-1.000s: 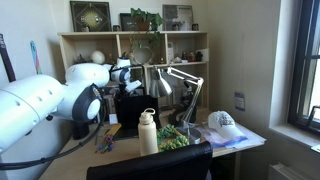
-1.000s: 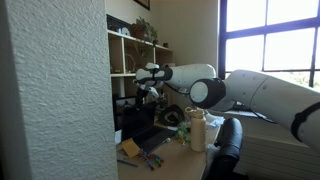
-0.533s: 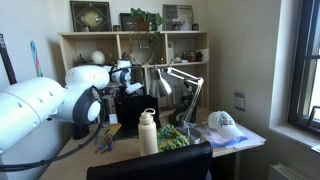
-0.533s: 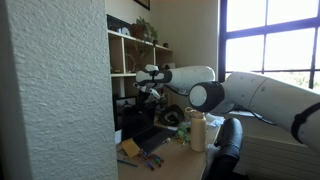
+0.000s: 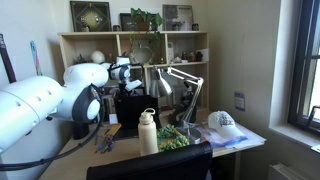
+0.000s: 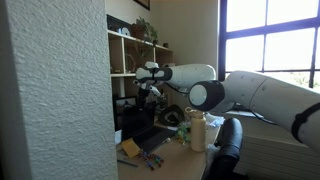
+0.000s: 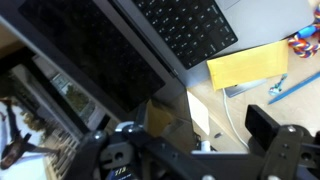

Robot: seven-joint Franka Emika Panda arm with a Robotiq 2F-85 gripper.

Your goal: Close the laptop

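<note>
The laptop (image 5: pixel 134 106) is thin and black. It stands open on the desk in front of the shelf, and it also shows in an exterior view (image 6: pixel 141 116). In the wrist view its dark screen (image 7: pixel 90 50) and keyboard (image 7: pixel 186 28) fill the top. My gripper (image 5: pixel 124 74) is at the top edge of the lid, as an exterior view (image 6: pixel 150 80) also shows. In the wrist view its fingers (image 7: pixel 195 145) are spread wide with nothing between them. I cannot tell whether they touch the lid.
A white water bottle (image 5: pixel 148 132) stands in front of the laptop, beside a desk lamp (image 5: pixel 183 82), a green item (image 5: pixel 173 140) and a cap (image 5: pixel 223 123). A yellow pad (image 7: pixel 250 65) and pens lie on the wooden desk (image 7: pixel 235 110). A shelf (image 5: pixel 100 45) stands behind.
</note>
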